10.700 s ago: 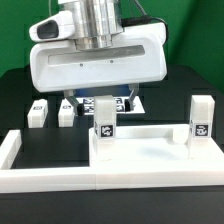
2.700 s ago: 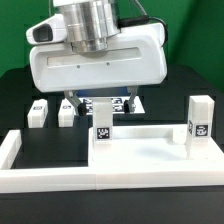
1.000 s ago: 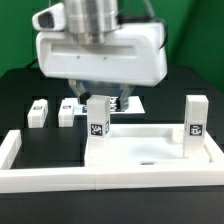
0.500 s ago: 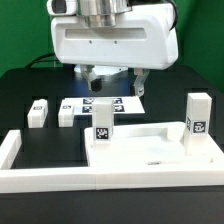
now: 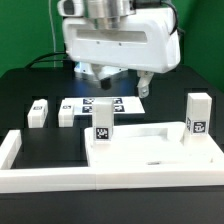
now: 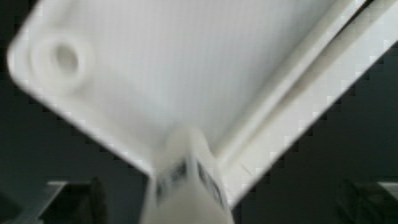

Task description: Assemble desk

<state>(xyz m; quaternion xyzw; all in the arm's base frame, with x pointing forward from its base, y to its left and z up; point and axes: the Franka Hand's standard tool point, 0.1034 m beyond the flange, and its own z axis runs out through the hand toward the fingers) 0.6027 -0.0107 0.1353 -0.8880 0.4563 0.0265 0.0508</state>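
Note:
The desk's white tabletop (image 5: pixel 150 148) lies upside down near the front of the table. One white tagged leg (image 5: pixel 102 119) stands upright on its corner at the exterior view's left. A second leg (image 5: pixel 198 117) stands on the corner at the right. Two loose legs (image 5: pixel 38 112) (image 5: pixel 67 112) lie further left on the black table. My gripper (image 5: pixel 114 80) hangs open above and behind the left upright leg, holding nothing. The wrist view is blurred; it shows the tabletop (image 6: pixel 160 80) with a round hole and the leg (image 6: pixel 187 185) between my jaws, apart from them.
The marker board (image 5: pixel 90 103) lies flat behind the tabletop, under the gripper. Long white border bars (image 5: pixel 100 178) run along the front, with a raised end (image 5: pixel 10 148) at the left. A green wall stands behind.
The gripper has risen and drifted toward the exterior view's right. The left upright leg stays standing on the tabletop's corner.

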